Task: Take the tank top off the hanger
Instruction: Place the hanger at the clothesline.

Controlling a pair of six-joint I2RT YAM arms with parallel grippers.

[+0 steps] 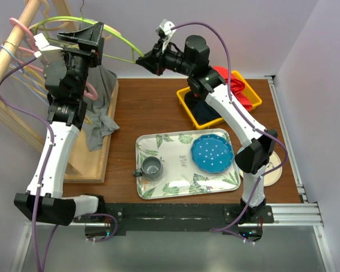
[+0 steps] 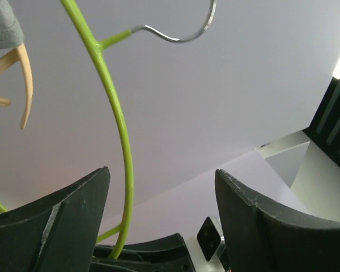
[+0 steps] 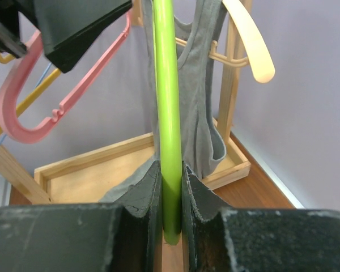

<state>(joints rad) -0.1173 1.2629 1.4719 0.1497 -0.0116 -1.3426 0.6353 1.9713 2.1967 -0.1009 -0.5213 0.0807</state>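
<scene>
**Green hanger [image 3: 168, 113] clamped on the right, loose on the left**

Closed tight on the green hanger's rod: right gripper [image 3: 170, 170], both fingers pressed against it, high at 12 o'clock over the table in the overhead view. Spread wide: left gripper [image 2: 161, 175], at 11 o'clock, the hanger's wire running up between the jaws, close to the left finger [image 2: 62, 221] but not pinched. Steel hook [image 2: 181, 35] above, touching nothing in view.

Grey tank top [image 1: 100, 107] at 9 to 10 o'clock, hanging just behind the green rod in the right wrist view, hem slumped into the base of the wooden rack [image 1: 109, 153]. Straps up beside a wooden hanger [image 3: 250, 48]; carrying hanger impossible to tell. Pink hanger [image 3: 7, 99] on the rack at 10 o'clock.

Containers:
- Yellow bin [image 1: 186, 107] at 1 o'clock, holding red cloth [image 1: 243, 96] and dark blue cloth [image 1: 207, 113].
- Leaf-print tray [image 1: 170, 150] at 6 o'clock, holding a blue plate [image 1: 212, 153] with pale dots on its right half and a grey mug [image 1: 152, 167], upright, at its near left corner.
</scene>
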